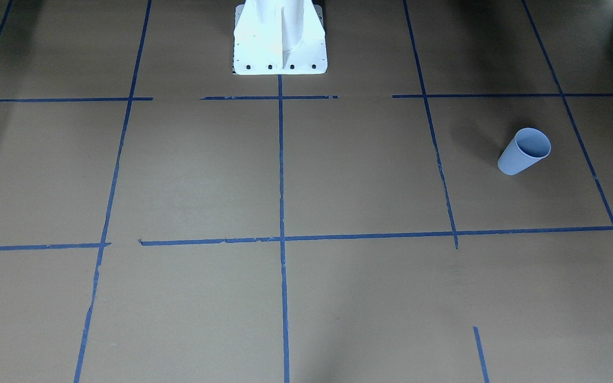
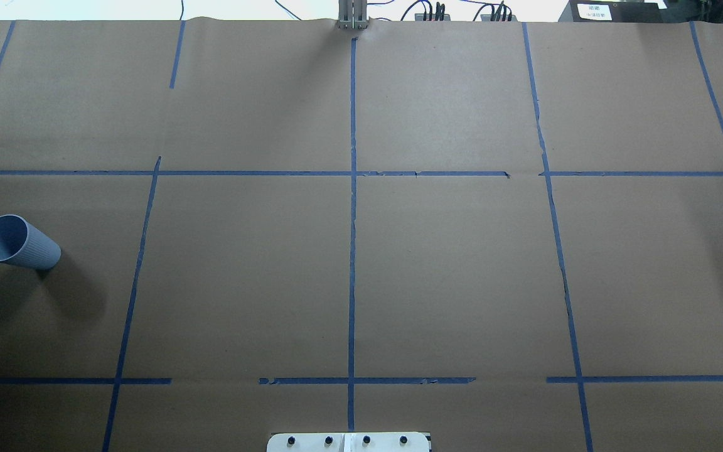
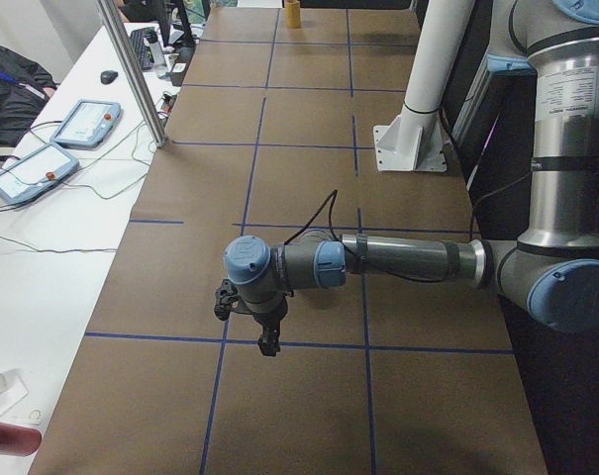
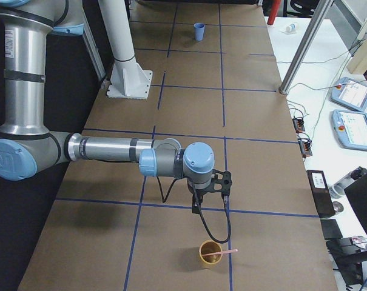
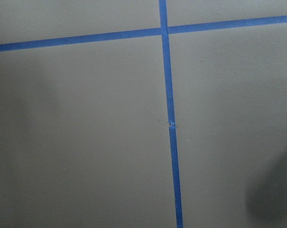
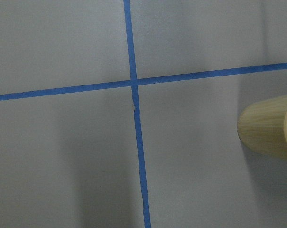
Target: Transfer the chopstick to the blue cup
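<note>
Currently chopstick (image 4: 231,250) slants from tan cup (image 4: 209,254), tip away from robot (image 4: 24,91).

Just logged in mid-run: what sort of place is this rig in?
Probably a robotics lab work cell: a paper-covered table marked with a blue tape grid, a robot arm reaching over it, and teach pendants on the side bench.

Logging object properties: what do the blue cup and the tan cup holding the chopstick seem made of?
Blue cup: probably matte plastic, given even colour, ribbed sides, no glare. Tan cup: perhaps bamboo or wood-look, with fine lengthwise grain and dull surface.
</note>
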You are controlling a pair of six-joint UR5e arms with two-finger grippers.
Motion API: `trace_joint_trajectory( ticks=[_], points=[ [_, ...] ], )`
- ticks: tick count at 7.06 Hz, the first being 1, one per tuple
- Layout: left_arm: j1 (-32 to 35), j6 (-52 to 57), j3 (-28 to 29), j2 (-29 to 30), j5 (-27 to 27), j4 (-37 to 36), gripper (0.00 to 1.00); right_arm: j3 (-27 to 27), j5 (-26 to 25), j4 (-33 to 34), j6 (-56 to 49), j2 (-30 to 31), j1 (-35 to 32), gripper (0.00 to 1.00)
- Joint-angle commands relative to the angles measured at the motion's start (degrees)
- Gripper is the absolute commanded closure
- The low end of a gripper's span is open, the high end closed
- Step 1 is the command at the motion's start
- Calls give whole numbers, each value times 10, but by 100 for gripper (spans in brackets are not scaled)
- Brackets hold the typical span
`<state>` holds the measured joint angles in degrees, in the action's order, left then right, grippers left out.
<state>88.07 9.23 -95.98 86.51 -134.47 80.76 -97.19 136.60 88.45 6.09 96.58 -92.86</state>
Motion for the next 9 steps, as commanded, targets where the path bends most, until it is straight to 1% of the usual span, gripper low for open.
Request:
trace_joint_trajectory(
  ticks=[1,3,4,5,6,7,8,9],
  points=[
    [0,-1,-1,0,-1,1,0,-1,2,-3,0,1,0,0],
    [0,-1,-12,2,-3,3,0,-1,6,-5,6,2,0,0],
    [0,-2,-17,2,-4,34,0,0,5,-5,9,1,2,0],
    [-3,-76,-30,3,-9,65,0,-3,6,-5,12,-2,7,0],
    [-33,-158,-45,-2,-21,136,0,-5,9,-5,11,-3,8,0],
    [-80,-260,-47,-12,-28,204,0,-12,9,-5,11,-5,9,0],
    [-123,-356,-44,-29,-27,295,0,-23,9,-5,11,-5,9,0],
    [-170,-459,-43,-34,-26,370,0,-49,8,-3,11,-6,9,0]
  ],
)
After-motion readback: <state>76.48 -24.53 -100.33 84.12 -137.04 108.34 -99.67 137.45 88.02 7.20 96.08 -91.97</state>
